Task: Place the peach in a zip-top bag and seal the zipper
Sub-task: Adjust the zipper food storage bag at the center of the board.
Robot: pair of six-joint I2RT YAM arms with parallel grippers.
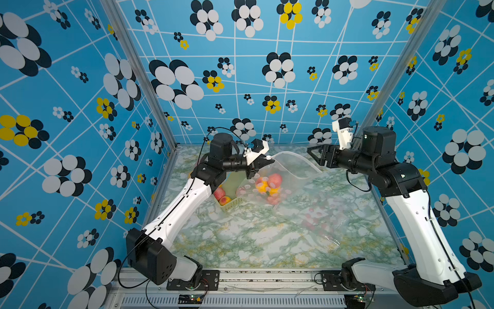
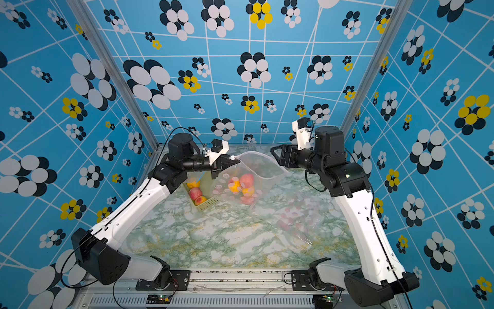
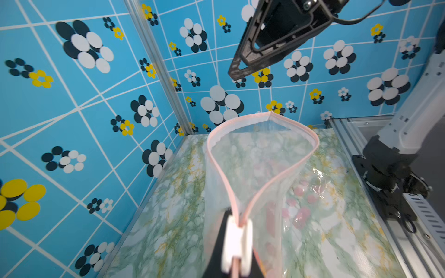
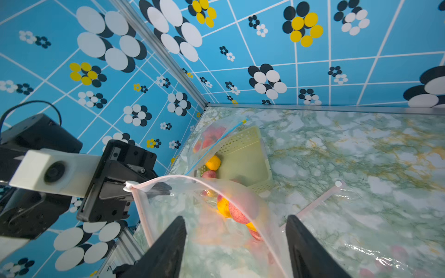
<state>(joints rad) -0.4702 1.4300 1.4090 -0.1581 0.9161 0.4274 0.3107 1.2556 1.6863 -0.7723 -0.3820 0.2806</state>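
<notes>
Now, the sealing step. Peach (image 1: 274, 179) sits inside the lifted zip-top bag (image 1: 295, 167), whose mouth gapes. Left hand (image 1: 267, 160) is pinched tight on the white slider (image 3: 237, 238). Right hand (image 1: 312, 153) is wide and empty, near the mouth's far end.

Advice: right hand pinches that end, pulls the track taut, and the slider is drawn straight along.

Count:
- Two hands.
- Three bags: the lifted one, a second bag (image 1: 320, 222) flat on the bench (image 1: 240, 240), and a third bag (image 4: 212, 134) by the basket (image 4: 243, 156).
- One basket, with three basket fruit (image 2: 195, 193) showing.
- Fruit in the lifted bag: number unclear.

Marbled table (image 1: 240, 240) bears a basket (image 1: 232, 204) and flat bag (image 1: 320, 222)
</notes>
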